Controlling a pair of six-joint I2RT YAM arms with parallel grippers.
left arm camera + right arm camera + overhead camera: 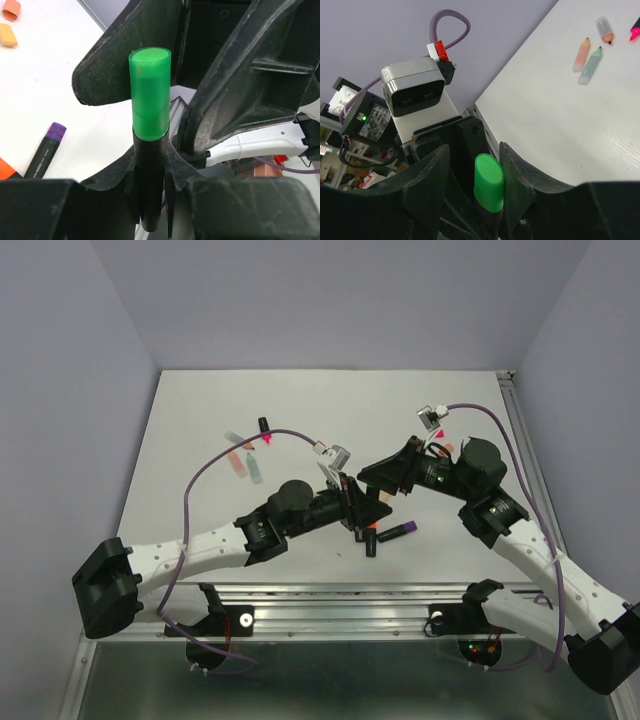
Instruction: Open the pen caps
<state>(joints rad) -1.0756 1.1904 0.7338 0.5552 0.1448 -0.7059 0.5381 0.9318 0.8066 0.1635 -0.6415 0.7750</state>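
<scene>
Green pen cap point(150, 92): long axis upright in frame, on black barrel point(149, 192) clenched by left hand point(150, 170); right hand point(474, 157) released, flanking it.

Caps: one green cap point(150, 95), one purple cap point(56, 131), two loose orange caps point(11, 8) point(7, 35). Three pale pen barrels point(581, 54) point(590, 65) point(605, 30) lie at ten o'clock on the table point(300, 400).

I see the green cap point(150, 95), stubby and flat-topped, upright and still seated on its black barrel point(150, 170), a purple cap point(56, 131) likewise on a lying pen point(41, 159) nearby, and a loose orange cap point(11, 9) beside a peach cap point(7, 35) farther off.
</scene>
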